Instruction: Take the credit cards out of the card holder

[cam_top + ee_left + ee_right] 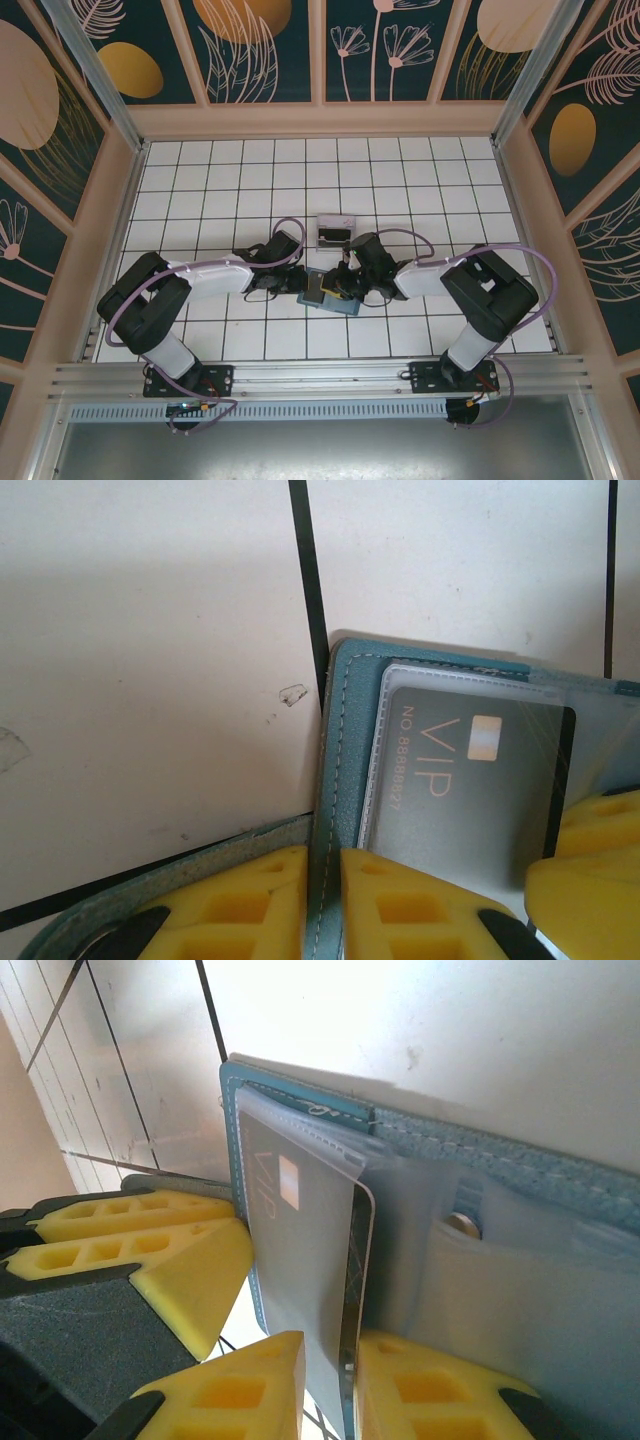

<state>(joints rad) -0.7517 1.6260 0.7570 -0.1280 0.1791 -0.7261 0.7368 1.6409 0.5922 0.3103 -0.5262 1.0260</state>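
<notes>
The slate-blue, leather-like bifold card holder lies open on the white tiled table, right between the two arms. It is near the small clear plastic box, on the side closer to the arm bases.

Inside it, a thin grey plastic credit card with gold VIP lettering sits in a clear sleeve (in the right wrist view, one long edge pokes past the sleeve).

On the left side, the left gripper has its yellow fingers pinched tight on the card holder's stitched cover edge. Opposite it, the right gripper has its jaws partly open, with the credit card's edge between the pads.

The two sets of yellow fingers sit close beside each other at the holder. A small round metal stud peeks out by the neighbouring sleeve.
</notes>
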